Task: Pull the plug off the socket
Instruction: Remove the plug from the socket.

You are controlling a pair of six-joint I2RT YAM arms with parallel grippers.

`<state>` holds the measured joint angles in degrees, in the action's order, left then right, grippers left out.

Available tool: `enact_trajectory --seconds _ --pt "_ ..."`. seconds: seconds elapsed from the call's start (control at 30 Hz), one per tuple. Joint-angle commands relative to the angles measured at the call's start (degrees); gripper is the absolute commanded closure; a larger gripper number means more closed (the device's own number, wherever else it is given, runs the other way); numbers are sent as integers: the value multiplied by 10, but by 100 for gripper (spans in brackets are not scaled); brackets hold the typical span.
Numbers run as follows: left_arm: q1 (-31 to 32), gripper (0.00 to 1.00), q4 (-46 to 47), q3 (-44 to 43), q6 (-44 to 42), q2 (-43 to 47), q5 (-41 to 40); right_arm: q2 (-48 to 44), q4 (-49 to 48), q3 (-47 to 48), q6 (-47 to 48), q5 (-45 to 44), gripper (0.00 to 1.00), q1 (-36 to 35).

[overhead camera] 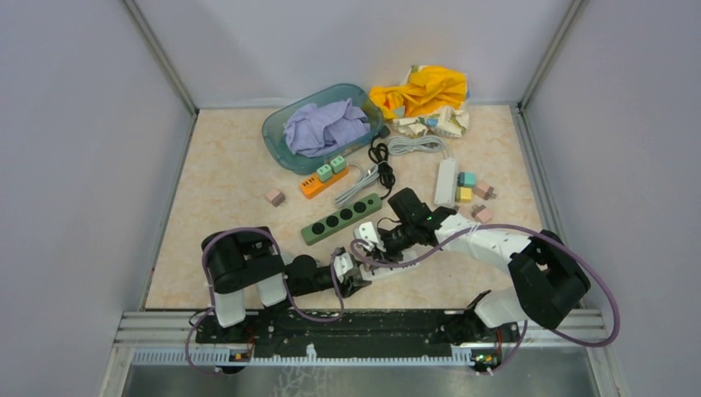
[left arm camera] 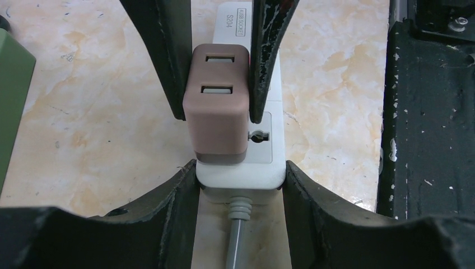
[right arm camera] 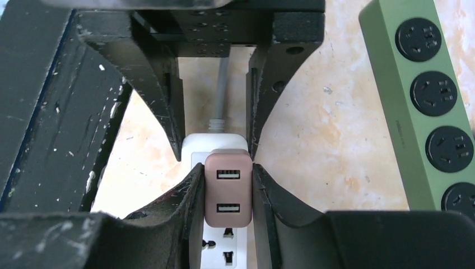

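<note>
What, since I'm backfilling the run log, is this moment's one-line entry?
left hand: shut on white power strip | right hand: shut on brown plug | state: plug seated, not yet pulled

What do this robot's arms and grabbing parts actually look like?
Both the left arm and the right arm mix chunky black joint housings with white links, and both are mounted on a black base rail. A mauve cable loops loosely along each. The jaws are black, curved and tapering, scuffed with pale scratches and specks.
</note>
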<state>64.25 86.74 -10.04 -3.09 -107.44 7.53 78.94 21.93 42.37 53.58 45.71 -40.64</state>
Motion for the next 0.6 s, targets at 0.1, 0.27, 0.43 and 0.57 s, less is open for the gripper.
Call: enact_trajectory --seconds 0.1,0.27,0.43,0.57 --pt "1 98 57 2 18 -15 -3 -20 -13 -8 57 85 100 -6" --pt "1 98 53 0 21 -16 -1 -18 -88 -3 -45 36 100 -11" --pt "1 99 50 0 21 -15 -2 -21 -68 3 -27 21 100 13" --pt "1 99 51 2 23 -15 -6 -33 -17 2 38 41 100 21"
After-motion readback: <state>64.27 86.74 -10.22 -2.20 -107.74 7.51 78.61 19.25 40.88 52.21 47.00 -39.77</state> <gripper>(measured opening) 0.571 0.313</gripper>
